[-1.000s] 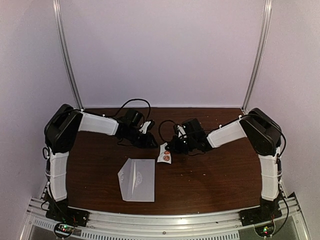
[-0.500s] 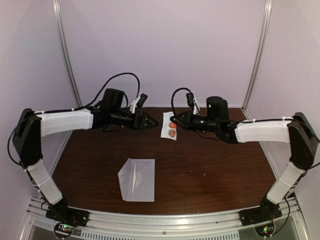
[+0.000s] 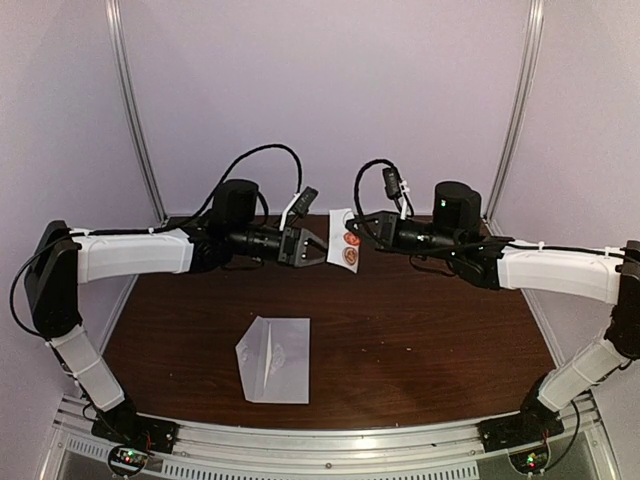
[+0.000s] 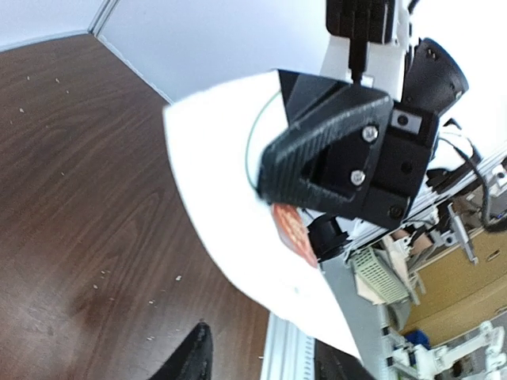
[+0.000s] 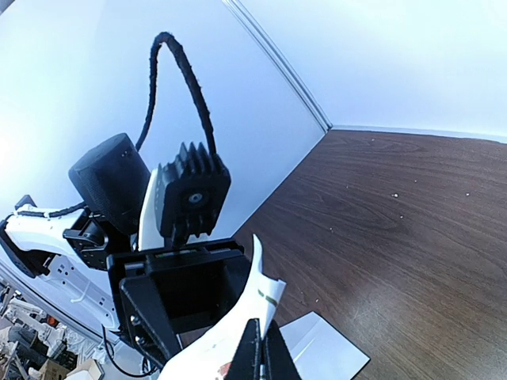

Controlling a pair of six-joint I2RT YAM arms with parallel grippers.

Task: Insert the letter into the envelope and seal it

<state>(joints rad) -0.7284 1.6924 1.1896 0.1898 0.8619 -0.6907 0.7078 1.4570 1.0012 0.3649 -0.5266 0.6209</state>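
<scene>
The envelope (image 3: 275, 358) lies flat on the brown table, near the front, its flap to the left; the right wrist view catches a corner of it (image 5: 326, 348). The letter is out of view. High above the table's back half, my right gripper (image 3: 361, 237) is shut on a small white strip with round red stickers (image 3: 345, 241); the shut tips (image 5: 262, 352) pinch the curled strip (image 5: 238, 328). My left gripper (image 3: 318, 246) faces it from the left, open, with the strip's free edge (image 4: 230, 174) just ahead of its spread tips (image 4: 265, 370) and touching neither finger.
The pale back wall and two metal corner posts (image 3: 135, 110) stand close behind the raised arms. Black cables (image 3: 250, 165) loop above both wrists. An aluminium rail (image 3: 330, 440) runs along the table's near edge (image 3: 430, 330).
Both arms have risen from the table to mid-air. The right gripper carried the sticker strip up with it. The left gripper has moved in toward the strip with its jaws apart.
</scene>
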